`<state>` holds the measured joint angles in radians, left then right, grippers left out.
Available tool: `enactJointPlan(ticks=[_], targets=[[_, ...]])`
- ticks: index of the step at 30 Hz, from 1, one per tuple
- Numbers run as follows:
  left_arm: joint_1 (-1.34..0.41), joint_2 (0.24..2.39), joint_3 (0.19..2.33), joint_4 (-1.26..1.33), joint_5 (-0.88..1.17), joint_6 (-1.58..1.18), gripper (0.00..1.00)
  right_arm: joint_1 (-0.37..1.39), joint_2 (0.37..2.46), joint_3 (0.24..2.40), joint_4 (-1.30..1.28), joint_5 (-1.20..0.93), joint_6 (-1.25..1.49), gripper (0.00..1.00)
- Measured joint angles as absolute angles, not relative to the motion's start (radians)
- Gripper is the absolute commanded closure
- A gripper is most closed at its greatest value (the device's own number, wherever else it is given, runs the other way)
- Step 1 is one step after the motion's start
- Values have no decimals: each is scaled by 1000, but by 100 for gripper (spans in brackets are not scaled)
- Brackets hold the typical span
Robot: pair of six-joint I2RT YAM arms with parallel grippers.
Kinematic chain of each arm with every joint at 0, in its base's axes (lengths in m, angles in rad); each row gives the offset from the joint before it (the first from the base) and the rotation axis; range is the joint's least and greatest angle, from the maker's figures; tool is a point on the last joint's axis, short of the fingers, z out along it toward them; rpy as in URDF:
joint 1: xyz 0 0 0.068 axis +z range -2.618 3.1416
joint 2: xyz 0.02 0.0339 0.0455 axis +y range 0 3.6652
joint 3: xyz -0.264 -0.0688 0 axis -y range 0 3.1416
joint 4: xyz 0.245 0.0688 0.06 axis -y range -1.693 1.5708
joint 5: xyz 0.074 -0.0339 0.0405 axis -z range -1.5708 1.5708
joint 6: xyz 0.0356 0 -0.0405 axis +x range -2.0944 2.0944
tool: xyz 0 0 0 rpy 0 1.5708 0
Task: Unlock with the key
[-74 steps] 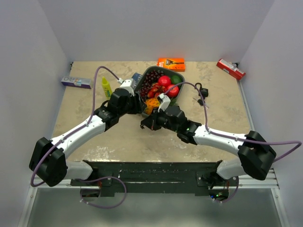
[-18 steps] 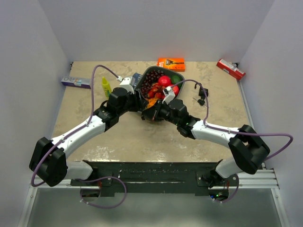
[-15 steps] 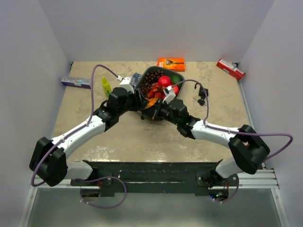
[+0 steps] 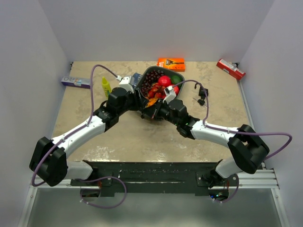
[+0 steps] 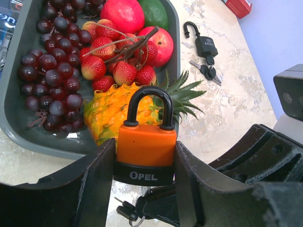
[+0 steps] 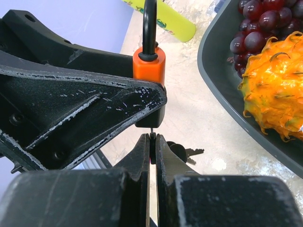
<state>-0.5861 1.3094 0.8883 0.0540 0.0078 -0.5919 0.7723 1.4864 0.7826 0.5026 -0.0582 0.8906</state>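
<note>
Pinching almost flat together, the right gripper (image 6: 150,142) clamps the black head of the key (image 6: 151,134), whose tip meets the underside of the orange padlock (image 5: 147,142) at its keyway; how deep the blade sits cannot be told. Just below and beside the padlock's base, the spare keys (image 6: 182,152) dangle from the same ring. The left gripper (image 5: 144,163) stands about half open, its 2 fingers pressed against the padlock's 2 sides, holding it upright and off the table with the shackle (image 5: 147,106) on top. Both shackle legs are seated in the body, so the padlock reads as still locked: the pick-up, the presenting of the lock and the lining-up of the key look done, while seating the key fully, turning it and popping the shackle are left. Behind the padlock lies the grey tray (image 5: 28,137) of fruit, a spiky yellow fruit (image 5: 113,113) nearest to it. Well beyond the padlock, on the far right, a black padlock (image 5: 205,45) rests on the table with its own keys (image 5: 207,72) beside it.
</note>
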Motion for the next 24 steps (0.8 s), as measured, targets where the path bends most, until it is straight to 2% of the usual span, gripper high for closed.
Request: enactJointPlan(ticks=[24], targets=[[-595,1350,886,160,29,-617,100,779,1459,797,485,65,751,100]])
